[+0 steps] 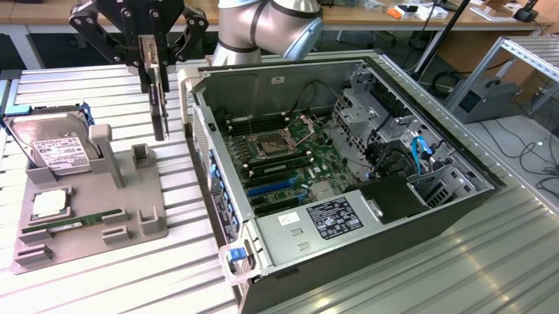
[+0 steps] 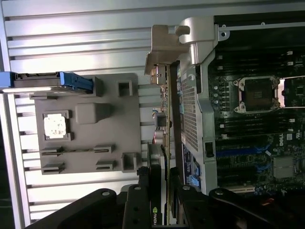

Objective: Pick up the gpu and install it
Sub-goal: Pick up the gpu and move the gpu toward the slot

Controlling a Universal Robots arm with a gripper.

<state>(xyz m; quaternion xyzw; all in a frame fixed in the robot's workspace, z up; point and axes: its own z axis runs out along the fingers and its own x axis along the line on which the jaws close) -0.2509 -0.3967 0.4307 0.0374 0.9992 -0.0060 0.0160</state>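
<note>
Bench (image 1: 436,275): a slatted metal top is carrying everything here.
Computer case (image 1: 489,186): it is lying on its side with the panel off, taking up the exterior view's right half.
Motherboard (image 1: 292,154): it is sitting exposed inside the case, with the open processor socket (image 1: 277,140) near its middle and blue slots toward the near end.
Gray holder (image 1: 91,226): it is resting on the bench at the exterior view's left, well apart from the case.
Memory stick (image 1: 70,226): 1 narrow green strip is lying in a slot along the holder's near part.
Processor chip (image 1: 51,203): 1 square silver chip is sitting in a pocket of the holder.
Hard drive (image 1: 57,147): it is leaning upright at the holder's far end, in a blue frame.
Gpu (image 1: 161,114): it is hanging upright and edge-on, between the holder and the case's outer wall and closer to the case; in the wrist view its silver bracket (image 2: 167,45) is pointing away from the camera.
Fingers (image 1: 148,65): they are gripping the gpu's upper edge from both faces, partly closed around the card.
Arm (image 1: 266,29): its silver body is rising behind the case's far corner.
</note>
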